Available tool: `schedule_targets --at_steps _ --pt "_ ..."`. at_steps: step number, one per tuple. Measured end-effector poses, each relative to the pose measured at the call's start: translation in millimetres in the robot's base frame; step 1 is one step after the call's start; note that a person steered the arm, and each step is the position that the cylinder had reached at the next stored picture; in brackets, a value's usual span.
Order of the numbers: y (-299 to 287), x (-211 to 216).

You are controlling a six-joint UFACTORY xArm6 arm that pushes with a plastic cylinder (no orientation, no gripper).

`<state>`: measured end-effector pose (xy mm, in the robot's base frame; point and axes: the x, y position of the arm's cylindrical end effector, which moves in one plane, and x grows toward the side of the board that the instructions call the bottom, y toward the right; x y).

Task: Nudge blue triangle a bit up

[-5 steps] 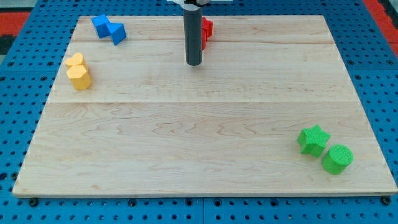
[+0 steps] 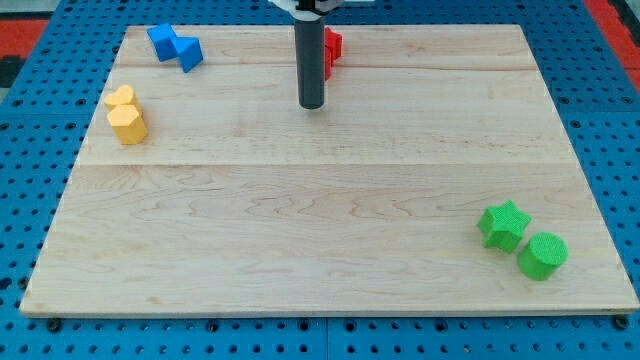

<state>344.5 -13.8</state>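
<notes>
The blue triangle point(image 2: 189, 53) lies near the board's top left corner, touching another blue block point(image 2: 162, 42) on its left. My tip point(image 2: 312, 103) stands on the board at the top centre, well to the right of the blue triangle and a little lower. A red block point(image 2: 331, 49) sits just behind the rod, partly hidden by it.
Two yellow blocks point(image 2: 126, 114) sit together at the board's left edge. A green star point(image 2: 504, 224) and a green cylinder point(image 2: 543, 255) sit at the bottom right. The wooden board point(image 2: 330, 200) rests on a blue pegboard.
</notes>
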Motion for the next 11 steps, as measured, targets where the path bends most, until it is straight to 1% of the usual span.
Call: schedule_targets --at_steps 3,4,5,6,7,8,9,10,11 --pt "-3 0" --pt "1 -11" --pt "16 -13" --pt "-6 -1" --pt "-83 9" --pt "-156 -20" --pt "-168 -41" --pt "-215 -79" --pt "-278 -82"
